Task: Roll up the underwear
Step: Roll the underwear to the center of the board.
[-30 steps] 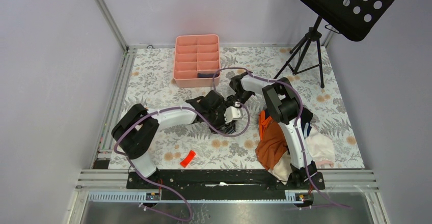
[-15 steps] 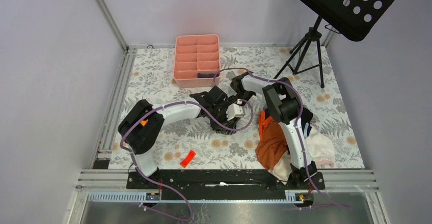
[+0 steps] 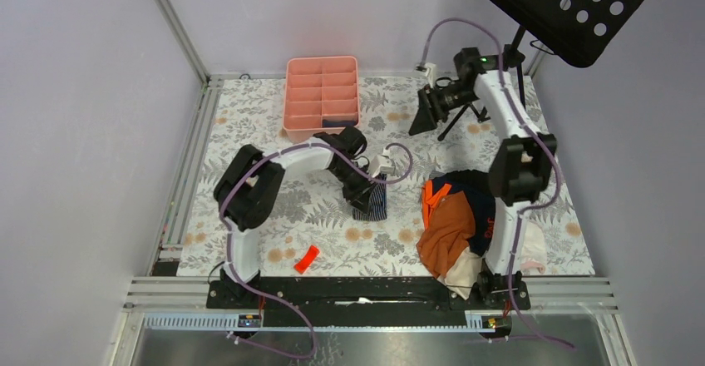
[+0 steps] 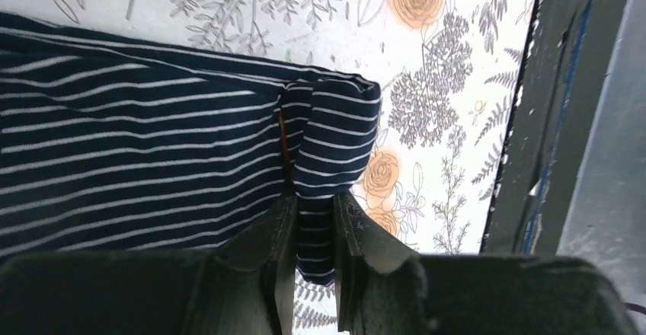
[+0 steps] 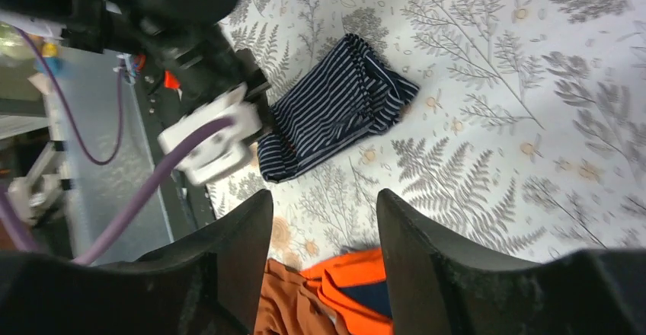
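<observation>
The dark navy cloth briefs with thin white stripes (image 3: pixel 371 202) lie on the floral-printed table cover (image 3: pixel 249 125), about mid-table, between the tray at the back and the clothes heap to the right. They are spread mostly flat. Only the two opposite ends are turned over on themselves into short thick folds, so the rolling looks barely begun: most of the cloth remains to be wound up, and the finished roll presumably then goes into the tray. The left gripper (image 4: pixel 314 205) is clenched on one folded end, its two dark fingers pinching the striped cloth between them. The right gripper (image 5: pixel 321 198) hangs released, fingers spread with nothing between them, raised well apart from the briefs towards the back of the table. Behind the briefs stands the pink plastic tray with divided compartments (image 3: pixel 322 98); one near compartment holds something dark, too small to identify. The heap with the large orange garment (image 3: pixel 445 229) sits at the right arm's base, with dark and pale cloth mixed in, so more pieces may await. A small red object (image 3: pixel 306 259) lies near the front edge.
</observation>
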You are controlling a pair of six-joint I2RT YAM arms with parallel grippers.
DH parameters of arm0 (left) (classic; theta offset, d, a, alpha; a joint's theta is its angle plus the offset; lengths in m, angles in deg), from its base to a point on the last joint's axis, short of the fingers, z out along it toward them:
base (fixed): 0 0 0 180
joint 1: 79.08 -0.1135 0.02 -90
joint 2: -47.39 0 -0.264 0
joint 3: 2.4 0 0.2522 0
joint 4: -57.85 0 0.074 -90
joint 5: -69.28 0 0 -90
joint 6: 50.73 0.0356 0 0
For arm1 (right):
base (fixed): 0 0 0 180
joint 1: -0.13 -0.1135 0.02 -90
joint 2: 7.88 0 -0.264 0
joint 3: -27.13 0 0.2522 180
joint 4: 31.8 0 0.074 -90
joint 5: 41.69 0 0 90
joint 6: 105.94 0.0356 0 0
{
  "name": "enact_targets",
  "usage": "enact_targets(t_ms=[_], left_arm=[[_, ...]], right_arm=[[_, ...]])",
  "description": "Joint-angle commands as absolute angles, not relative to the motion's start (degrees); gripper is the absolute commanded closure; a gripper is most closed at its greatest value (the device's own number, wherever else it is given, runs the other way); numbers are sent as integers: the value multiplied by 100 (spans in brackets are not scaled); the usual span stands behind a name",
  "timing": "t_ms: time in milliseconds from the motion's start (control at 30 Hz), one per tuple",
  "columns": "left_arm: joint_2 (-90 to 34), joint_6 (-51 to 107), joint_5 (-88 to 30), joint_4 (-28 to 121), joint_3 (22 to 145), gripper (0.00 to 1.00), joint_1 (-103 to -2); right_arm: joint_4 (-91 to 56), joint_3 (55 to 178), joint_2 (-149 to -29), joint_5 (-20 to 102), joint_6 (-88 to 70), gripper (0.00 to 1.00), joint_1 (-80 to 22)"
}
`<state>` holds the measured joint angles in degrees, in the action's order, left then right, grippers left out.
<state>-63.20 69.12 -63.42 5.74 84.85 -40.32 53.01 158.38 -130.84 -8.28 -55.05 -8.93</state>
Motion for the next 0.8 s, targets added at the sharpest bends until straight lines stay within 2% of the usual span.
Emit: enact_targets(t_ms=[0, 133, 267, 367, 433, 567, 667, 767], left_arm=[[-7116, 6925, -6995, -89, 9229, 100, -4279], [-7699, 6973, -7061, -232, 9640, 100, -4444], [-8255, 7019, -7118, -508, 10170, 98, -4607], [-8337, 6982, -7047, -431, 10136, 97, -4664], [-8322, 7020, -7029, -423, 10081, 96, -4671], [-8486, 6902, -7028, -365, 10175, 95, -4674], [-8645, 6846, -7003, -364, 10306, 93, -4674], [-8765, 6713, -6860, -355, 10392, 92, -4674]], right_arm=[[4820, 14904, -11794, -536, -5734, 39, -957], [2691, 12890, -9844, -307, -5554, 37, -953], [40, 10413, -8072, 167, -4886, 18, -1066], [-282, 9379, -7402, 753, -5934, 13, -1736], [180, 9106, -7356, 1279, -6626, 17, -2453], [303, 8759, -7637, 1843, -7208, 42, -3416], [-415, 8380, -7847, 2314, -7277, 47, -3961], [-1078, 8123, -7960, 2394, -7503, 48, -4281]])
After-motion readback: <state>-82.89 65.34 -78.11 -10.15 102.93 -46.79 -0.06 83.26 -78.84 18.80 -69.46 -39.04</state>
